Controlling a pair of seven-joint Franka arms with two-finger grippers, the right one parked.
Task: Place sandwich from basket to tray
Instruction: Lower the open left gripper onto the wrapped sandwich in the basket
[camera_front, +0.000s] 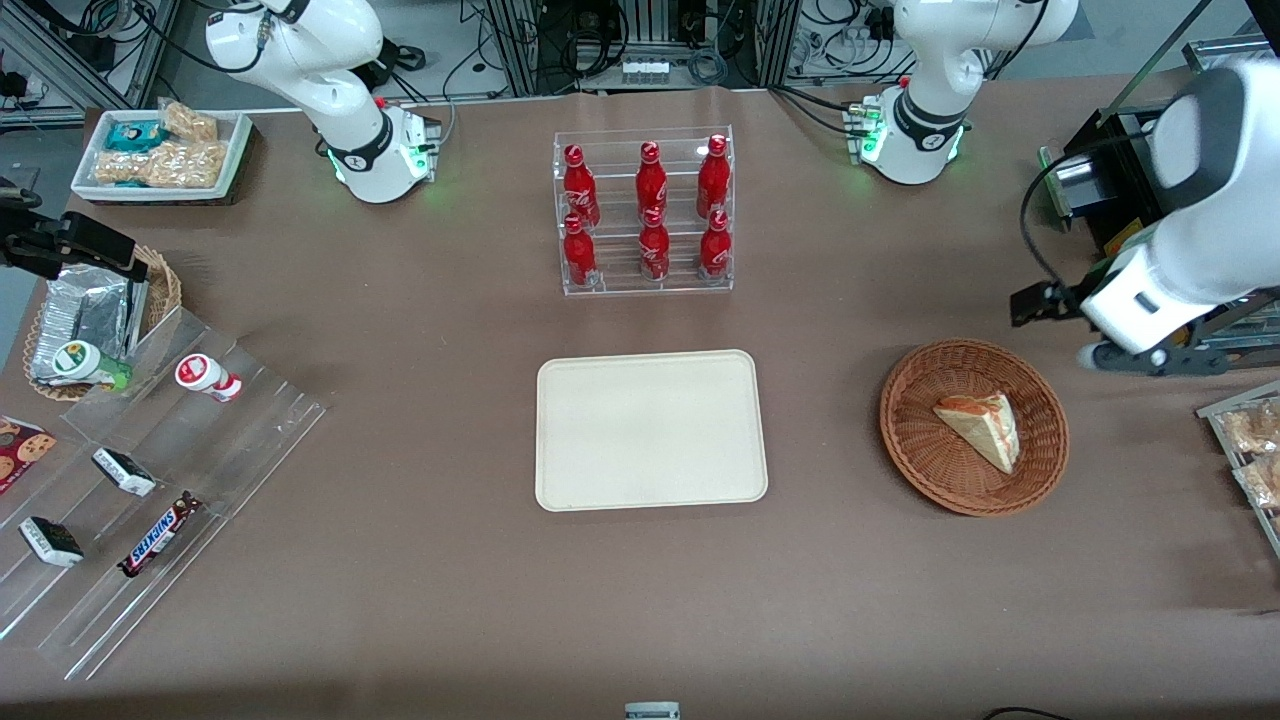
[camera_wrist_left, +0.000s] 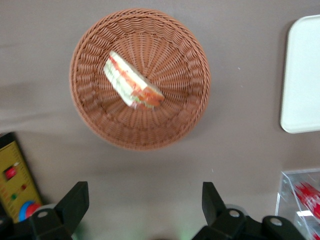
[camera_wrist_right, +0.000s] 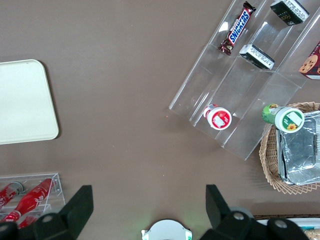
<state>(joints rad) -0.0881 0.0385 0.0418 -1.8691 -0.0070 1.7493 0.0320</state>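
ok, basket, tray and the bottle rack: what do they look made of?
Basket: woven wicker, reddish-brown, matte; the weave ribs show. It holds the sandwich.
Tray: smooth cream surface with a molded rim, probably plastic, low sheen.
Bottle rack: clear and glossy, likely acrylic; the table shows through it.
Gripper: open, hovering above the table beside the basket, fingers black, probably plastic.

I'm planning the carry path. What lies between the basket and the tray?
Only bare brown tabletop between basket and tray, in the front view; the open gripper hangs on the basket's other side.
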